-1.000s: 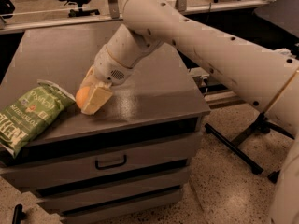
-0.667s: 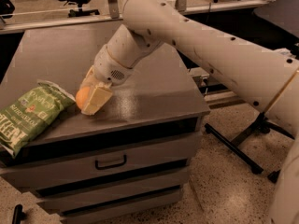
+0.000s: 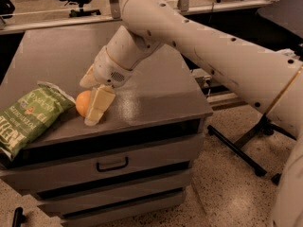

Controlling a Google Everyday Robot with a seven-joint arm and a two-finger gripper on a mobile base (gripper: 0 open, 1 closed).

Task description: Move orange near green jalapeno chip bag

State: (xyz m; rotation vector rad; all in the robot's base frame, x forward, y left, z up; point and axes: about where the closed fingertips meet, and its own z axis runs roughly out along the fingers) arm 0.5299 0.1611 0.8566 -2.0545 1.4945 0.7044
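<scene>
Behind the hand (image 3: 96,106), the orange (image 3: 82,103), beside the chip bag (image 3: 31,118)

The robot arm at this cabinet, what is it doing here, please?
A robot arm reaches down over a grey drawer cabinet. Its gripper is low on the cabinet top, right against an orange. The orange is close beside the green chip bag, which lies at the cabinet's front left corner. The gripper is open and is not holding the orange.
</scene>
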